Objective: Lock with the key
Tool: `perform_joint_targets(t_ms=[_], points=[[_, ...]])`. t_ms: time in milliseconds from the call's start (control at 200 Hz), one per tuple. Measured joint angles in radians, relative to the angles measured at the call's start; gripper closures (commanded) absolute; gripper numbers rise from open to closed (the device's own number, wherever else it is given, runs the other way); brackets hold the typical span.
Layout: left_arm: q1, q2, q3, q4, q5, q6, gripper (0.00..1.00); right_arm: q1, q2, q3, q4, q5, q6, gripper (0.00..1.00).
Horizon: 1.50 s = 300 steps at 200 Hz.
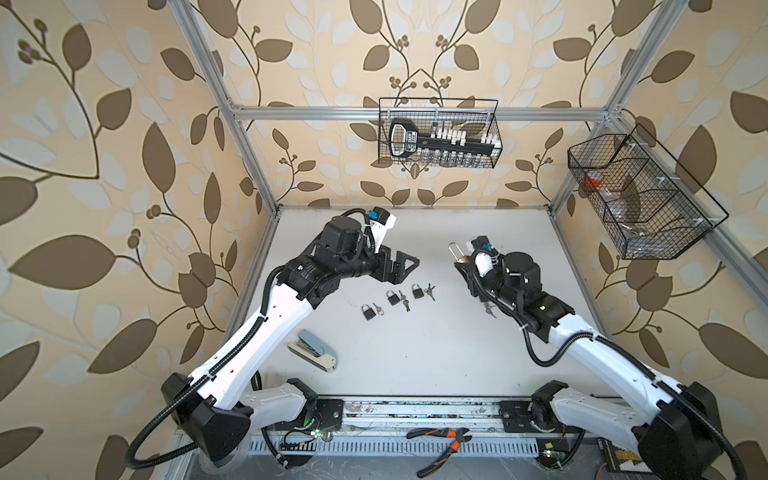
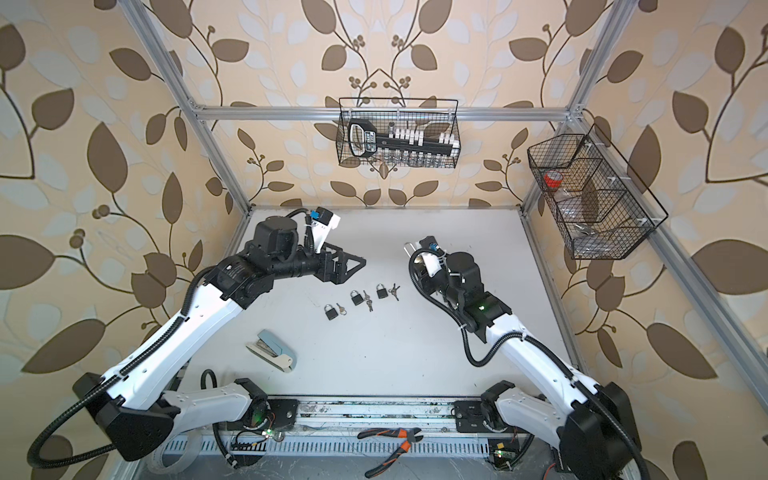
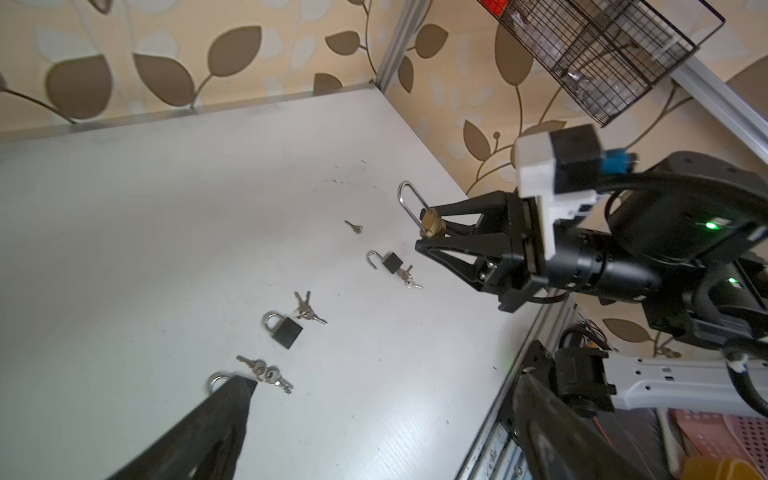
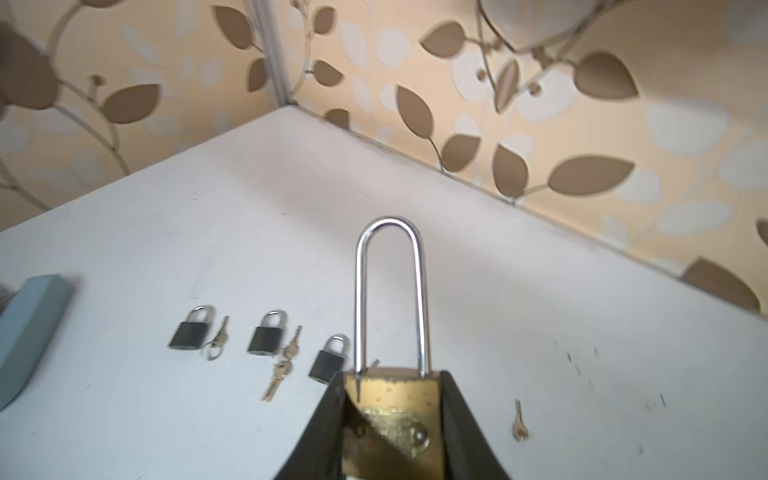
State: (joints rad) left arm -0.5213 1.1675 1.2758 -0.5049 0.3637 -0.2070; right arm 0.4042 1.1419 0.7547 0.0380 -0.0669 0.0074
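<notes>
Right wrist view: the right gripper [image 4: 392,376] is clamped on the body of the brass padlock [image 4: 395,399]. It holds the padlock off the counter [image 4: 540,291], with the long shackle [image 4: 390,222] pointing away from the jaws and both legs apparently meeting the body. Beside the padlock, on the side away from the black padlocks [image 4: 266,338], the lone key [image 4: 518,424] lies flat, roughly parallel to the shackle. The left gripper [image 1: 404,269] hangs on the padlock's other side, jaws apart and empty. Being free, it looks the likelier one to fetch the key.

A robotics lab cell: aluminium frame [image 1: 311,113], leaf-wallpapered panels [image 1: 104,166], 2 hanging wire baskets [image 1: 438,99] [image 1: 665,245], pliers [image 1: 454,446] by the base rail [image 1: 415,409].
</notes>
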Motion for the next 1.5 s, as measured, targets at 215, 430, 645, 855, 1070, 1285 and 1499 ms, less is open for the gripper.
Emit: perform_joint_targets(t_ms=[215, 430, 645, 855, 1070, 1285, 1499], points=[[0.039, -0.069, -0.155, 0.02, -0.09, -0.071, 0.01, -0.121, 0.242, 0.074, -0.106, -0.004, 0.173, 1.0], [0.072, -0.112, -0.249, 0.014, -0.109, -0.129, 0.01, -0.121, 0.467, 0.251, -0.188, 0.019, 0.194, 1.0], [0.077, -0.151, -0.251, 0.016, -0.109, -0.148, 0.01, -0.129, 0.617, 0.308, -0.249, 0.043, 0.195, 1.0], [0.077, -0.151, -0.251, 0.016, -0.106, -0.164, 0.01, -0.13, 0.691, 0.341, -0.285, 0.074, 0.194, 1.0], [0.077, -0.151, -0.261, 0.013, -0.103, -0.165, 0.01, -0.13, 0.718, 0.362, -0.29, 0.101, 0.194, 1.0], [0.077, -0.153, -0.262, 0.007, -0.103, -0.164, 0.01, -0.13, 0.76, 0.389, -0.29, 0.116, 0.191, 1.0], [0.077, -0.153, -0.262, 0.003, -0.103, -0.164, 0.01, -0.13, 0.768, 0.398, -0.29, 0.12, 0.19, 0.85]])
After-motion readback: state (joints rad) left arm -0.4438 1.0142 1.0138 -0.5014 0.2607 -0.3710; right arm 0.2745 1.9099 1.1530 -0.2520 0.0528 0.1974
